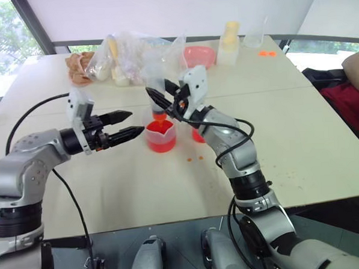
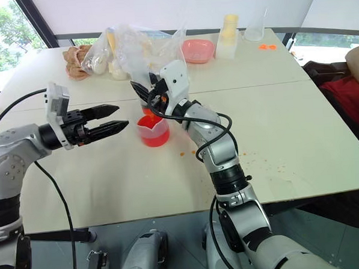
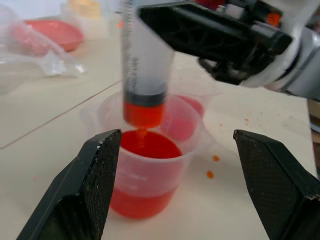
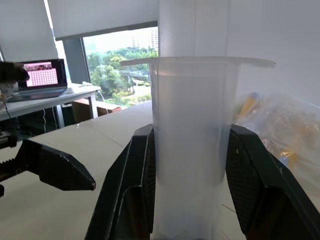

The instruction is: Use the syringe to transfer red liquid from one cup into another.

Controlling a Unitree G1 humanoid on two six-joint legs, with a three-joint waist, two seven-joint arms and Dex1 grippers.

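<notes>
The right claw (image 1: 165,100) grips the large clear plastic syringe (image 3: 145,60) upright, orange tip over the spouted clear cup (image 3: 150,175) of red liquid (image 3: 150,145). The left claw (image 1: 131,124) gapes wide and empty beside it.

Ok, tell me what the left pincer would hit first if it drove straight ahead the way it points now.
Probably the spouted measuring cup of red liquid: it sits dead ahead between the open left pincer's fingers. The syringe, held upright above the cup by the right pincer, looks high enough to be missed, though depth is unclear.
</notes>
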